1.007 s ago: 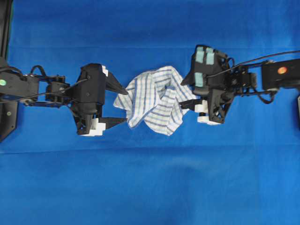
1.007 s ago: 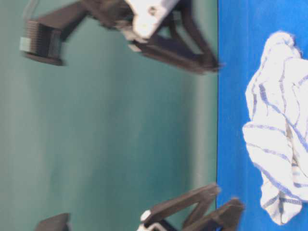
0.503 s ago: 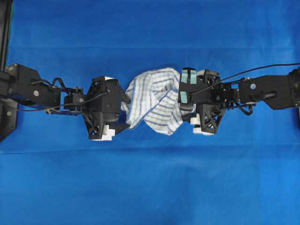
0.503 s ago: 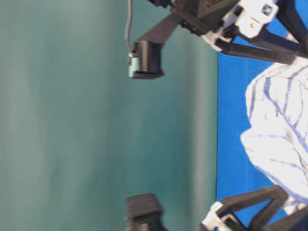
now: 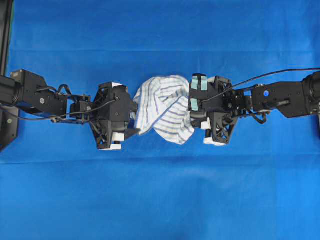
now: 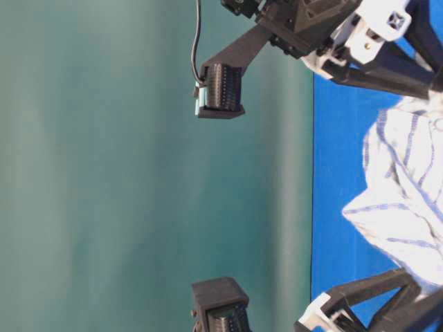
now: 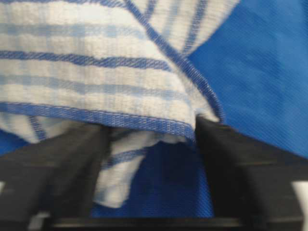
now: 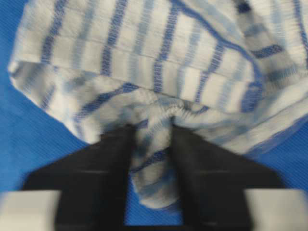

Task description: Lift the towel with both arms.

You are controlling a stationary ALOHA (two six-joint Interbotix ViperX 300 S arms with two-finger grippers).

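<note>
One towel (image 5: pixel 165 107), white with blue stripes, bunched in a heap at centre of the blue tablecloth (image 5: pixel 160 190). Squeezed narrower between two grippers, one pressing in from each side.

Two arms, both black, coming in along the same line from opposite edges of the overhead view.

Left gripper (image 5: pixel 134 122) at the towel's left edge. From the left wrist view: two fingers (image 7: pixel 53 168) standing apart, a fold of cloth hanging down between them, hemmed edge draped over the tips. Not pinched tight on that fold; gap of tablecloth visible beside the cloth. Partly closed, cloth inside, firm grip not confirmed.

Right gripper (image 5: pixel 194 116) at the towel's right edge, three teal tape patches (image 5: pixel 198 83) on its top. From the right wrist view: two fingers (image 8: pixel 110 163) close together with a narrow bunch of striped cloth squeezed between them. Clamped on the towel.

Table-level view: two grippers, one at top, one at bottom, towel (image 6: pixel 408 200) between them, lying against the blue cloth. One cable (image 6: pixel 196 34) running to the upper camera block.
</note>
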